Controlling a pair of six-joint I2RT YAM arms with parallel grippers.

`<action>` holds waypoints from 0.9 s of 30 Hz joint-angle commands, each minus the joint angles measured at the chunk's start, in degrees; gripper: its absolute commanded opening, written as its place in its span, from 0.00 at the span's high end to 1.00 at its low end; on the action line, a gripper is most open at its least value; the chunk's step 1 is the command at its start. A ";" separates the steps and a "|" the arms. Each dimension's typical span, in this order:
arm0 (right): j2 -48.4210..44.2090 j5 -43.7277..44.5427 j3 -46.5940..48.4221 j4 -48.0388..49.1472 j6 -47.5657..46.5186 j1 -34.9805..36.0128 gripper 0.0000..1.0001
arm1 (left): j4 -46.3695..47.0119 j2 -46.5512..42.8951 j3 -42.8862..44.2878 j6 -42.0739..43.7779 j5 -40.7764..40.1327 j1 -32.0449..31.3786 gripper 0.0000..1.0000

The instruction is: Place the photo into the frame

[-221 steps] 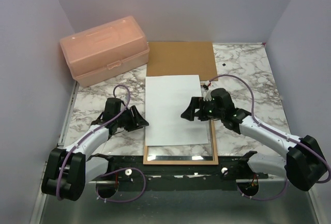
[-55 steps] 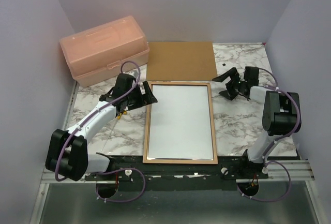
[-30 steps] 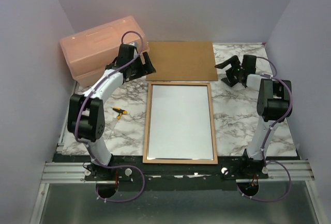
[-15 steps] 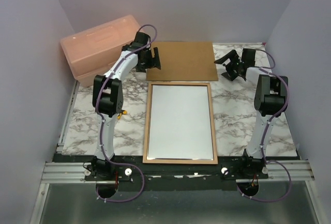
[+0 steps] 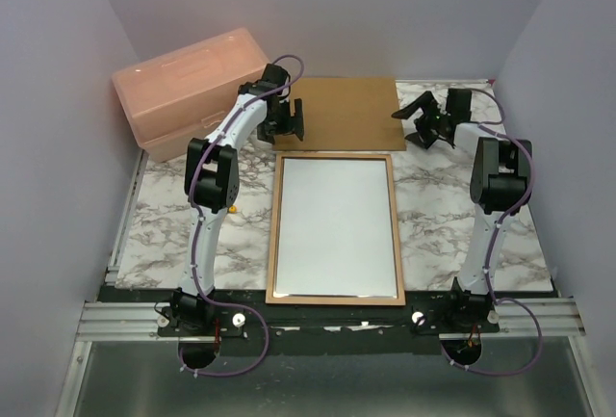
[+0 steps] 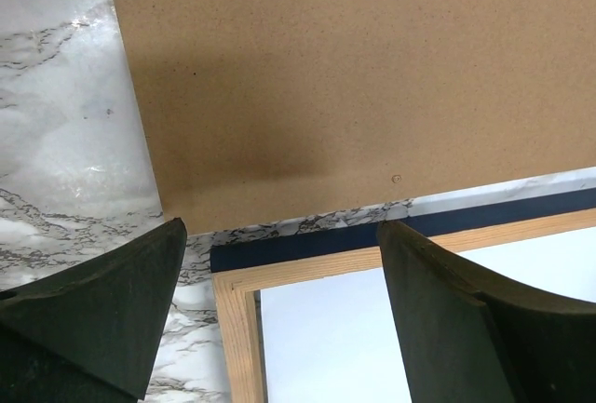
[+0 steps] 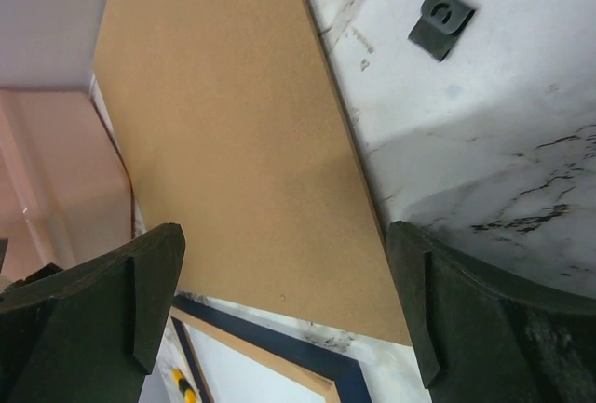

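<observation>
The frame [image 5: 272,234] lies flat mid-table with its light wood face up; its navy edge shows in the left wrist view [image 6: 298,247] and the right wrist view [image 7: 307,352]. The photo [image 5: 335,227] lies inside it, showing only a white back [image 6: 372,329]; its printed side is hidden. My left gripper [image 5: 287,120] is open and empty over the near left corner of the brown backing board [image 5: 337,109], its fingers astride the frame's far left corner [image 6: 279,263]. My right gripper [image 5: 412,125] is open and empty at the board's right edge [image 7: 284,254].
A peach plastic box [image 5: 188,90] stands at the far left, close to the left arm. A small yellow-and-black object [image 5: 229,209] lies left of the frame. A small black clip [image 7: 441,21] lies on the marble right of the board. Grey walls enclose the table.
Both arms left the frame and reached to the far board. In the last half second the left gripper shifted right onto the board's corner and the right gripper edged left.
</observation>
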 commanded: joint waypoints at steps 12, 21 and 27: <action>-3.07 -14.78 -4.76 8.85 8.59 0.73 0.00 | -2.52 0.80 2.92 3.09 1.34 -1.42 0.14; -7.62 -17.92 -8.78 18.58 13.67 -0.05 0.01 | -1.55 -0.16 1.62 4.14 2.14 -2.65 0.14; -9.77 -18.39 -12.01 21.89 14.89 -0.85 0.01 | -1.71 -0.46 -0.24 4.94 2.34 -4.28 0.15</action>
